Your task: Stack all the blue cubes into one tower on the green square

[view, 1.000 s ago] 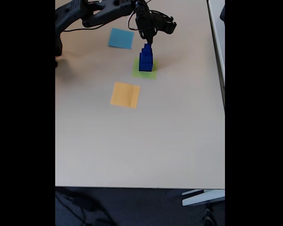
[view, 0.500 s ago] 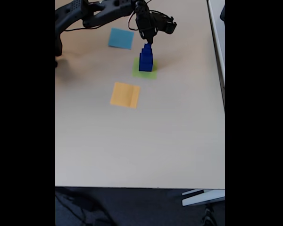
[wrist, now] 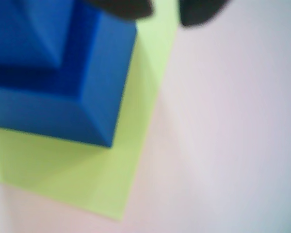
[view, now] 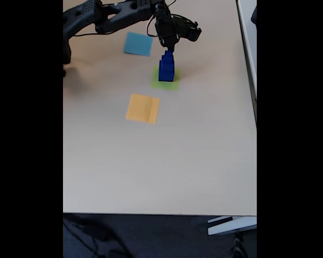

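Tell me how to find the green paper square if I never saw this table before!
Look at the far end of the tan table in the fixed view, below the black gripper. The green square lies flat there. It is the paper with the blue cubes stacked on it; the light-blue square and orange-yellow square are bare.

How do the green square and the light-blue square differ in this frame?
The green square carries the tower of blue cubes; the light-blue square lies bare. The green square sits nearer the camera in the fixed view, the light-blue one farther back and left. Both are flat paper patches on the table.
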